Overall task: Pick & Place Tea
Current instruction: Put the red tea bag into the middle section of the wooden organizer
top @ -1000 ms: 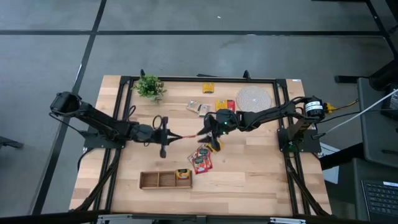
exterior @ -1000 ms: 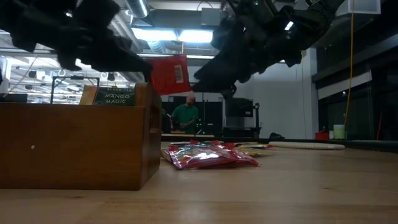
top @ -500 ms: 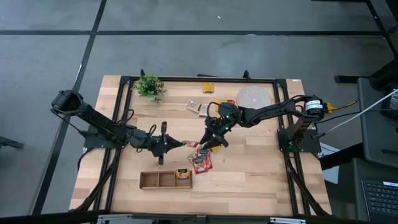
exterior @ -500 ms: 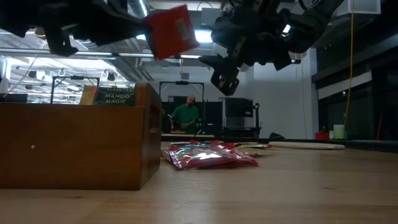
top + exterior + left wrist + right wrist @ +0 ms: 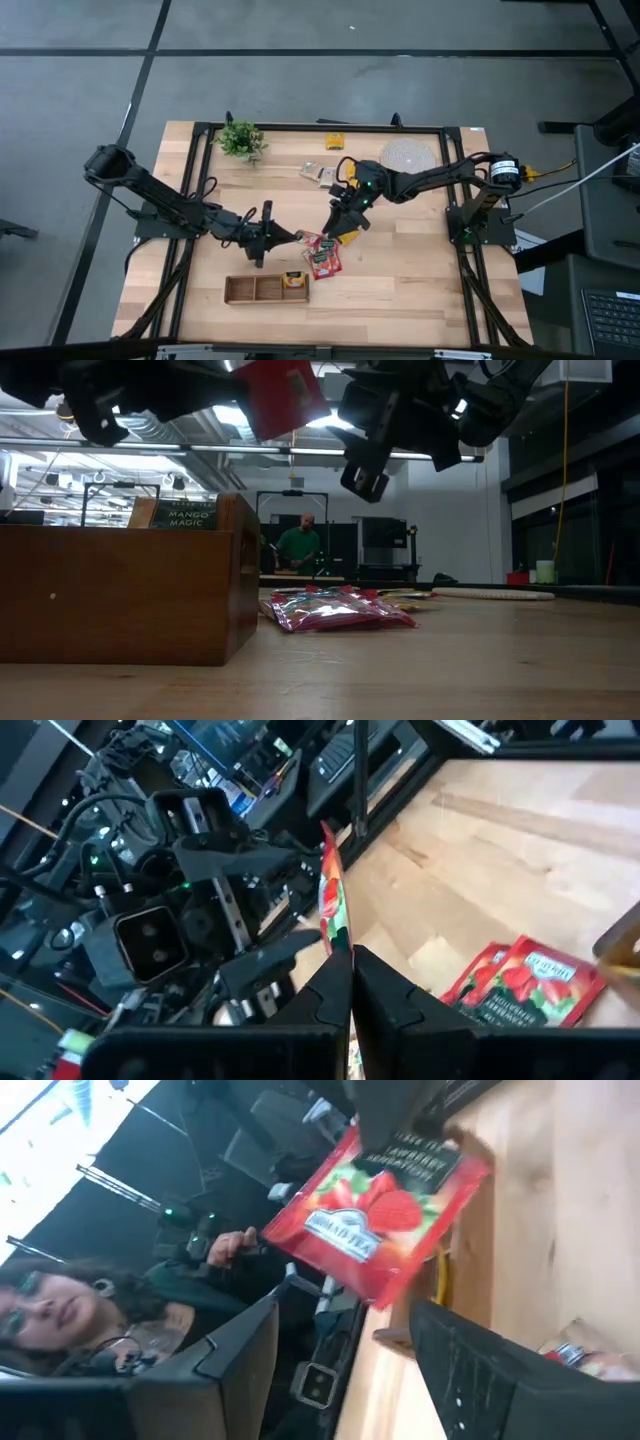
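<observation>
My left gripper (image 5: pixel 288 236) (image 5: pixel 350 975) is shut on a red strawberry tea sachet (image 5: pixel 303 237) (image 5: pixel 285 395) (image 5: pixel 375 1210), in the air above the middle of the table. My right gripper (image 5: pixel 338 225) (image 5: pixel 360 1365) hovers open just to the sachet's right, facing it and touching nothing. More red sachets (image 5: pixel 322 258) (image 5: pixel 335 610) lie flat on the table below. A long wooden tray (image 5: pixel 266 288) (image 5: pixel 120 595) sits near the near edge, with a yellow sachet (image 5: pixel 294 281) in its right compartment. Other sachets (image 5: pixel 318 173) lie farther back. My left gripper pinches the red sachet between its two fingertips (image 5: pixel 335 980) at one edge (image 5: pixel 338 942). The fingers come level from the table's left. The sachet is lifted clear and sticks out past the fingertips toward my right gripper, standing on edge.
A round woven mat (image 5: pixel 407 157) and a small potted plant (image 5: pixel 240 140) sit near the far edge, with a yellow sachet (image 5: pixel 335 141) between them. Bare wood lies right of the tray. A person (image 5: pixel 298 545) stands in the room beyond.
A second ago the red sachet stood between both grippers. My left gripper has since carried it toward the near edge, closer to the tray, and it shows higher in the low view. My right gripper has drawn apart from the sachet and shifted slightly toward the near edge.
</observation>
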